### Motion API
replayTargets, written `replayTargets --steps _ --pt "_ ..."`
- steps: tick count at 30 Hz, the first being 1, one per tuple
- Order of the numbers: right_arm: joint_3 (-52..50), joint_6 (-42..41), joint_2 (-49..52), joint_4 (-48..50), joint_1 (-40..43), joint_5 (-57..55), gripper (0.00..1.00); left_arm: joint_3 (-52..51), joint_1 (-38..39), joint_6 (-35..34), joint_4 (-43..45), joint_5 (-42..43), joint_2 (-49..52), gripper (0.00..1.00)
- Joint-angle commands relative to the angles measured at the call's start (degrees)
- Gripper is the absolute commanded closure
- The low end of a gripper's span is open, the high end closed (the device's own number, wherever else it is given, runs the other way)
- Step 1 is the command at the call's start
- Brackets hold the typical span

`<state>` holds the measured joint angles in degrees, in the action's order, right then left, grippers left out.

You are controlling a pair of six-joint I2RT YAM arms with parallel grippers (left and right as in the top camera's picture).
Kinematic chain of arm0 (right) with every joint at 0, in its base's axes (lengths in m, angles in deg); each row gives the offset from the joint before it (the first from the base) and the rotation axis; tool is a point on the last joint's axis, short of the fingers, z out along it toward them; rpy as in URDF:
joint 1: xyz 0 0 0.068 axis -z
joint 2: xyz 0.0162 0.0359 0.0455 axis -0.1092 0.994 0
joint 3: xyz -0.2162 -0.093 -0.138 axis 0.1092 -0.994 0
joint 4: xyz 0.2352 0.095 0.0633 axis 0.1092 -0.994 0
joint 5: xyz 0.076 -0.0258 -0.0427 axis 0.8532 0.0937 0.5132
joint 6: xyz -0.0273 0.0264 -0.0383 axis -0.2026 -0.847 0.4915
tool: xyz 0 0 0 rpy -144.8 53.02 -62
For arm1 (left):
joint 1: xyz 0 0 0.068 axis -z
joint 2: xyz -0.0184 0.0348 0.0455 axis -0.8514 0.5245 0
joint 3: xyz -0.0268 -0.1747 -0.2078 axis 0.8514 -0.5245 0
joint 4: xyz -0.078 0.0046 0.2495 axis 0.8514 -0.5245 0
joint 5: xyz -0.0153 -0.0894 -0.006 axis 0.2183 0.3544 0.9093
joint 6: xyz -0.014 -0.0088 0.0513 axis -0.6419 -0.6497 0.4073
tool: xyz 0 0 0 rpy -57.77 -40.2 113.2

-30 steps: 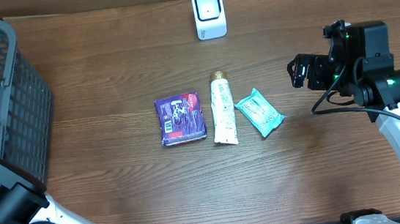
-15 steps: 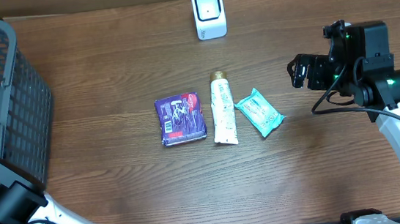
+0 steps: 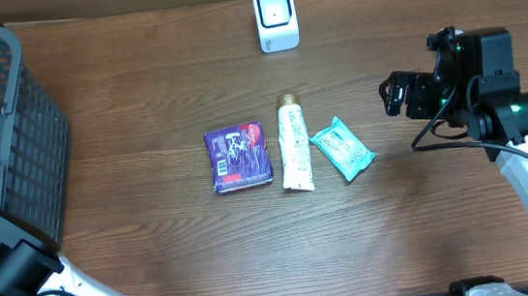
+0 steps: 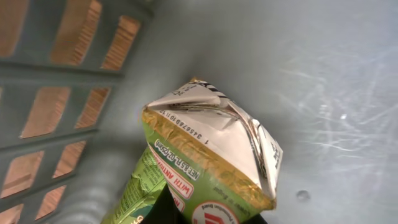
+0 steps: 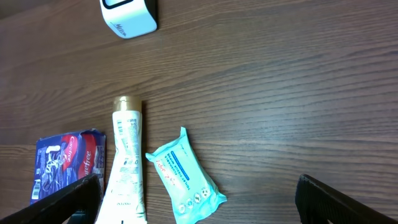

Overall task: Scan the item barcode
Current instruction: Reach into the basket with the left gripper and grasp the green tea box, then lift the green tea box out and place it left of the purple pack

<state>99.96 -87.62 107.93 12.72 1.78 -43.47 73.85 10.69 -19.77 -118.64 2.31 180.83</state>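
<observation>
Green pack (image 4: pixel 211 168) is the item in play, and it lies down inside the basket (image 4: pixel 74 81), its folded, creased top seam pointing away from the fingers and its lower end running right in between them. The left gripper (image 4: pixel 179 213) is pressed together on that lower end, a dark fingertip showing against the green print at the bottom edge of the wrist view, so this looks like a pinch on the pack's body, low down, which leaves the top and the printed faces free to turn. That choice makes sense: a grip at one end keeps the fingers off the label, though no barcode shows from here, only a row of digits under the seam. The scanner (image 3: pixel 276 18) stands at the far edge of the table (image 3: pixel 140 72), well apart from the basket and from these fingers, so the pack has a lift and a long carry ahead of it, by the look of it. Over on the other side, the right gripper (image 3: pixel 392 95) hangs above the wood with its fingers (image 5: pixel 68 196) spread wide and nothing between them; just below and ahead of those tips lie the teal wipes pack (image 5: pixel 185 178), the tube (image 5: pixel 127 162) and the purple packet (image 5: pixel 65 163), side by side, none of them touched. The risk here, as a judgement: a soft pack pinched at one end may droop or twist as it clears the basket wall.
</observation>
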Motion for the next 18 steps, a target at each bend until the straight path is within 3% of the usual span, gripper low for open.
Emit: replayTargets --steps 1,11,18 --pt "1.3 0.5 0.0 0.3 0.4 0.1 0.00 0.9 3.5 -1.3 -3.8 8.1 3.3 0.96" --pt "1.3 0.5 0.0 0.3 0.4 0.1 0.00 26.6 8.7 -13.3 -18.7 8.3 -1.6 0.96" --pt "1.3 0.5 0.0 0.3 0.4 0.1 0.00 42.7 10.7 -21.4 -24.9 16.7 -11.4 0.96"
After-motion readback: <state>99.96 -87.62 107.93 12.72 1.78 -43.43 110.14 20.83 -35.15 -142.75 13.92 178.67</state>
